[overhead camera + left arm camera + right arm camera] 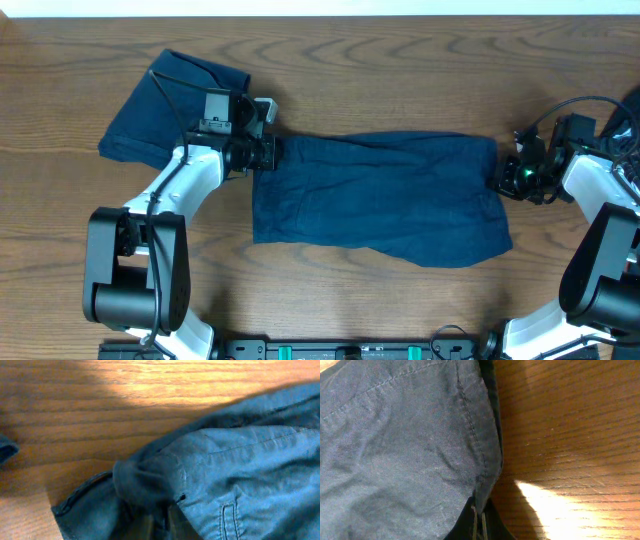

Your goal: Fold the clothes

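Count: two pairs of dark navy shorts and a third dark navy garment partly in view at the right edge; two grippers, one per arm.

Item 1, the spread shorts [380, 200]: lies flat at the middle of the table [400, 60], its long side running left to right, nearer the right edge than the left; the fabric shows light creases and its near edge sags toward the near right corner.

Item 2, the second pair of shorts [150, 115]: lies toward the far left corner, bunched into a slanted shape; the left forearm crosses over its near right part; in the overhead view it appears apart from the spread shorts, with the gripper between them.

Left gripper [268, 152]: positioned at the far left corner of the spread shorts, touching the fabric; in the left wrist view the cloth is gathered into a tight knot directly at the fingers, with a stitched seam and a belt loop just beside it; the fingers are clamped on that gathered corner.

Right gripper [503, 178]: positioned at the right edge of the spread shorts, at about mid-height of that edge; in the right wrist view the hemmed edge with its line of stitching runs straight down into the fingers, which stand together with the cloth pinched between them; bare wood lies to the right of the hem.

Both arms reach in from the near edge; the spread shorts span the whole gap between the two grippers.
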Action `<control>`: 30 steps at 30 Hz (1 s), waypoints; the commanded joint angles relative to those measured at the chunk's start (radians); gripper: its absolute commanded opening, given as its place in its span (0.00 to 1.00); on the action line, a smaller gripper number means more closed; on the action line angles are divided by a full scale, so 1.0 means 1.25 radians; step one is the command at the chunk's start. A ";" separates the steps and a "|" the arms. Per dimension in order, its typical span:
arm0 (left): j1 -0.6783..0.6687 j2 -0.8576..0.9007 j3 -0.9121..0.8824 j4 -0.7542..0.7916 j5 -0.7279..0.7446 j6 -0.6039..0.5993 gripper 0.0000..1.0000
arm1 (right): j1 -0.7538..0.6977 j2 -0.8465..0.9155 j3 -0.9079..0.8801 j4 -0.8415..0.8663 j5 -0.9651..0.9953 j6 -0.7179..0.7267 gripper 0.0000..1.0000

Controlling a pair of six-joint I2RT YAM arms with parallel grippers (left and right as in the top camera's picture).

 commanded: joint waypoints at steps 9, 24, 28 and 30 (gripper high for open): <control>0.109 -0.036 -0.006 -0.031 0.031 0.019 0.06 | -0.002 -0.016 0.007 -0.001 0.017 0.005 0.01; 0.136 -0.040 -0.006 -0.078 0.031 0.019 0.21 | -0.004 -0.023 0.018 0.018 -0.131 -0.019 0.35; 0.135 -0.047 -0.006 -0.126 0.045 0.019 0.25 | -0.004 -0.051 0.023 0.019 -0.184 -0.019 0.36; 0.135 -0.054 -0.006 -0.155 0.091 0.019 0.26 | -0.004 -0.067 0.023 0.026 -0.184 -0.019 0.30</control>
